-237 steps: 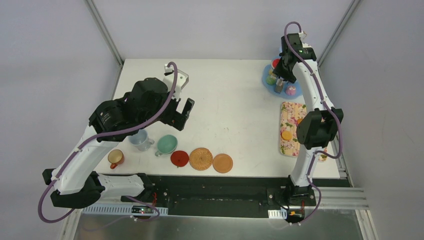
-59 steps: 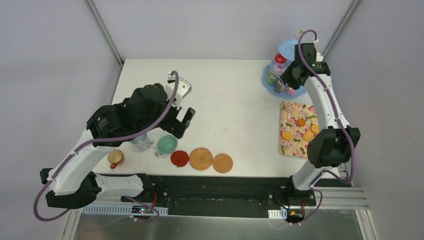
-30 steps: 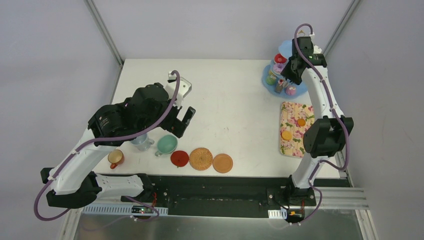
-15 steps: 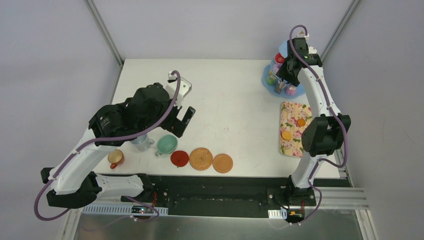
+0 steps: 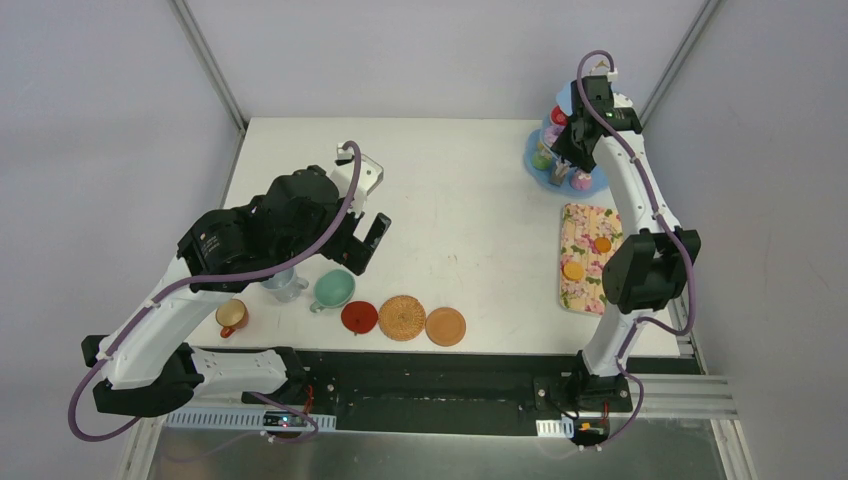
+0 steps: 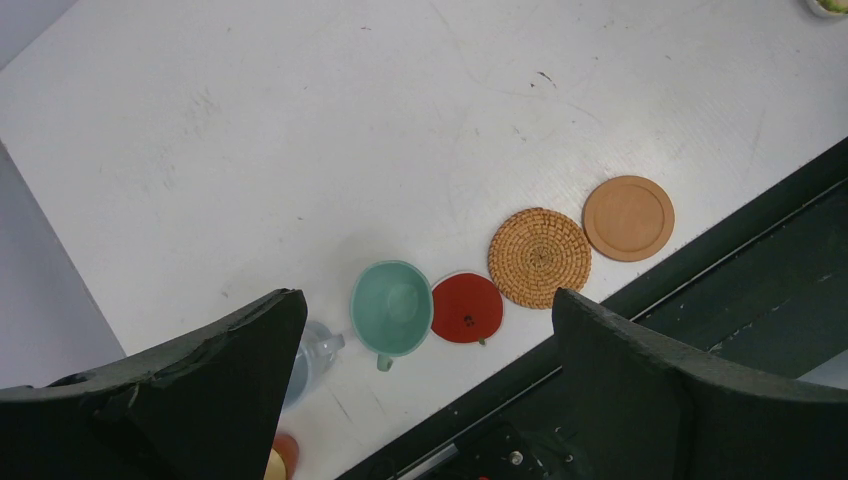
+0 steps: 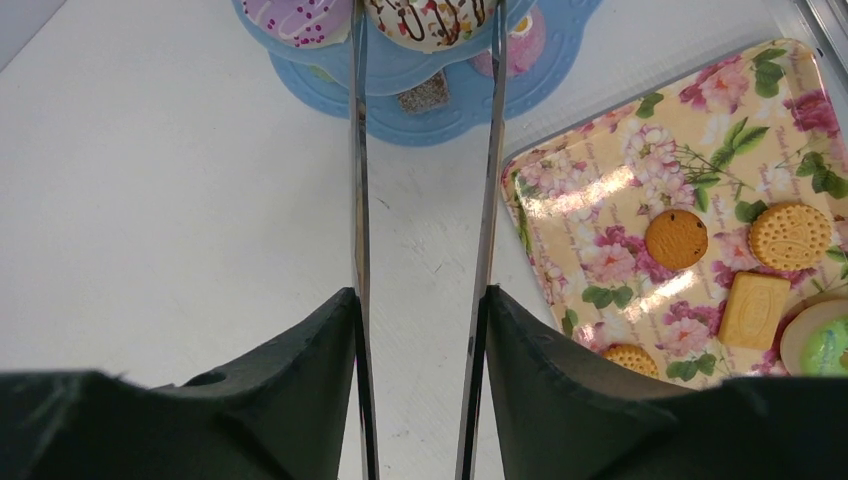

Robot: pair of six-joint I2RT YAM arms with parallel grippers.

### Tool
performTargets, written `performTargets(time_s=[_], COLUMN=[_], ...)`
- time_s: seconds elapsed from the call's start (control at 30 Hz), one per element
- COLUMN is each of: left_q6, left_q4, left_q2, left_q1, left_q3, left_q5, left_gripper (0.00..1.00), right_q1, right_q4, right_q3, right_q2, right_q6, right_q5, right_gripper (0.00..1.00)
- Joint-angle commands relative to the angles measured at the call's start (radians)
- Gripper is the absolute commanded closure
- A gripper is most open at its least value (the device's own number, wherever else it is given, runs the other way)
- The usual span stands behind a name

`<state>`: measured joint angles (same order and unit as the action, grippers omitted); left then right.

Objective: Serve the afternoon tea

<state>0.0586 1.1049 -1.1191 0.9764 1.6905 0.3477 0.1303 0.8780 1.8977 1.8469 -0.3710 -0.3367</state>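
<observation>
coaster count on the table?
3, in a row: red coaster beside the mint cup, woven coaster in the middle, tan coaster at the right end. None seems hidden.

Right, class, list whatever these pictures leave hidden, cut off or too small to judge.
- Right wrist view: tongs tips and the donut between them run off the top edge; contact unclear.
- Top view: grey-blue cup half under the left arm.
- Left wrist view: orange cup cut by the bottom edge.
- Top view: treats on the stand too small.
</observation>
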Motion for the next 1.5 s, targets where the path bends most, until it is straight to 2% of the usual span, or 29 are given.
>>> performTargets(time_s=[0.0, 0.27, 0.37, 0.47, 0.57, 0.97, 1.47], left_q6=[-0.017, -0.017, -0.018, -0.019, -0.017, -0.019, -0.02], left_q4=[-0.007, -0.01, -0.015, -0.014, -0.008, -0.012, 0.006], left_q2=[0.008, 0.009, 0.008, 0.007, 0.007, 0.005, 0.019], left_q1=[0.012, 0.012, 0.013, 0.012, 0.013, 0.013, 0.015], left_q3=[-0.002, -0.006, -0.005, -0.004, -0.003, -0.002, 0.003], left_q5=[0.007, 0.004, 0.001, -0.001, -0.001, 0.001, 0.012], left_gripper=[0.0, 0.0, 0.0, 0.0, 0.0, 0.0, 0.0], right_q1=[0.011, 0.011, 0.011, 0.012, 0.012, 0.018, 0.089], right_q4=[0.03, 0.058, 0.059, 0.054, 0.043, -0.01, -0.057], right_q3=[0.009, 0.053, 0.048, 0.044, 0.05, 0.024, -0.016], right_q2=[-0.049, -0.045, -0.038, -0.023, -0.018, -0.069, -0.064], right_q6=[-0.025, 0.041, 0.05, 0.053, 0.049, 0.005, -0.104], right_q5=[-0.072, -0.095, -0.089, -0.073, -0.049, 0.016, 0.059], right_gripper=[0.51, 0.58, 0.56, 0.47, 0.44, 0.44, 0.44])
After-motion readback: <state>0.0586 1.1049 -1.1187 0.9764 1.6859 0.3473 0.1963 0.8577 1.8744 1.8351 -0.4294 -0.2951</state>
